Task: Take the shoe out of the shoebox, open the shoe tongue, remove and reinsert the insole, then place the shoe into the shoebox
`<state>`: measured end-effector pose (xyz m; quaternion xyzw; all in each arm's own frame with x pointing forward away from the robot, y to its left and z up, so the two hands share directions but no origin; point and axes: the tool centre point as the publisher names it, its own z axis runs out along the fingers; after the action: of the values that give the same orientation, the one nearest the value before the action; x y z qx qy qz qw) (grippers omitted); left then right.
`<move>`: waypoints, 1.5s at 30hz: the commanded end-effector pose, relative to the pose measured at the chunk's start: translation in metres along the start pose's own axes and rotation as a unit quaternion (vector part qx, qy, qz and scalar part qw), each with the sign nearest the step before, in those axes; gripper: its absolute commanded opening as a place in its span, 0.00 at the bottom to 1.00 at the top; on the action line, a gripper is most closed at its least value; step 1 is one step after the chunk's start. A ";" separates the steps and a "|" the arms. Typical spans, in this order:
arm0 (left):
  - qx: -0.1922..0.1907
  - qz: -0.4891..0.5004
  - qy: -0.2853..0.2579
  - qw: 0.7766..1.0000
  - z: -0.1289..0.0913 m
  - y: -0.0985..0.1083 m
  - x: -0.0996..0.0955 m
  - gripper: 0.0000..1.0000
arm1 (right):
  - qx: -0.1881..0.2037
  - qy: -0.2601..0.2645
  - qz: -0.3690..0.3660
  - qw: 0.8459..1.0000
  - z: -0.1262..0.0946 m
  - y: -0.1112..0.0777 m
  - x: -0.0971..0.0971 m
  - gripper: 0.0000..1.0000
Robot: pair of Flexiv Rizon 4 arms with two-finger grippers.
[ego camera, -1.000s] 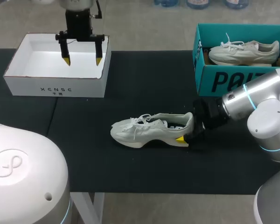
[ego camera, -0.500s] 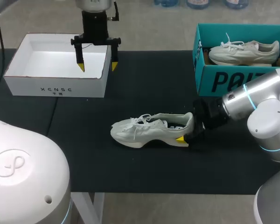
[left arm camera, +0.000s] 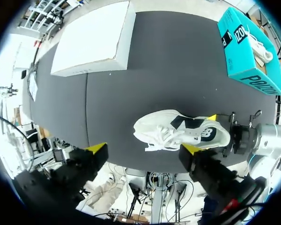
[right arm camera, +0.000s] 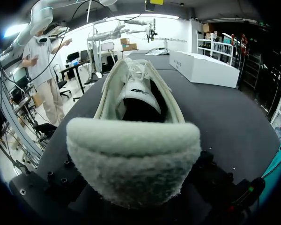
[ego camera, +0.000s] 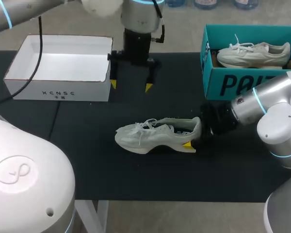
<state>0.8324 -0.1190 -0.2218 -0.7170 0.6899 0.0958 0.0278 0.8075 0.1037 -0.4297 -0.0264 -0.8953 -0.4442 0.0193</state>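
A pale sneaker (ego camera: 150, 136) stands upright on the black mat, toe to the left; the left wrist view shows the sneaker (left arm camera: 178, 133) from above. My right gripper (ego camera: 194, 134) is shut on its heel, one yellow fingertip (ego camera: 187, 144) against the near side and the other hidden behind. In the right wrist view the padded heel collar (right arm camera: 131, 159) fills the space between the fingers, which are hidden. My left gripper (ego camera: 131, 85) hangs open and empty above the mat, behind the sneaker, just right of the white box (ego camera: 58, 90). The left gripper (left arm camera: 144, 148) looks straight down on the sneaker.
A teal shoebox (ego camera: 233, 82) at the back right holds a second pale sneaker (ego camera: 254, 53). The open white box stands at the back left with nothing in it. Both the white box (left arm camera: 93, 42) and the teal shoebox (left arm camera: 248, 51) show beyond the sneaker in the left wrist view.
My left gripper has travelled right and forward, from over the white box to above the mat behind the sneaker. The right arm and the sneaker have not moved.
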 end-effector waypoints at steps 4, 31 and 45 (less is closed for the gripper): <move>0.056 0.042 0.011 0.997 0.025 0.006 0.024 1.00 | 0.001 -0.001 0.000 1.000 0.008 -0.003 -0.001 0.00; 0.048 0.182 0.051 0.981 0.100 0.000 0.123 1.00 | 0.001 -0.001 0.000 1.000 0.008 -0.003 -0.001 0.00; 0.018 0.199 0.031 0.979 0.127 0.004 0.135 1.00 | 0.001 -0.001 0.000 1.000 0.008 -0.003 -0.001 0.00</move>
<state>0.8178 -0.2282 -0.3662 -0.5663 0.8221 0.0593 0.0016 0.8075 0.1037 -0.4296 -0.0264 -0.8953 -0.4442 0.0192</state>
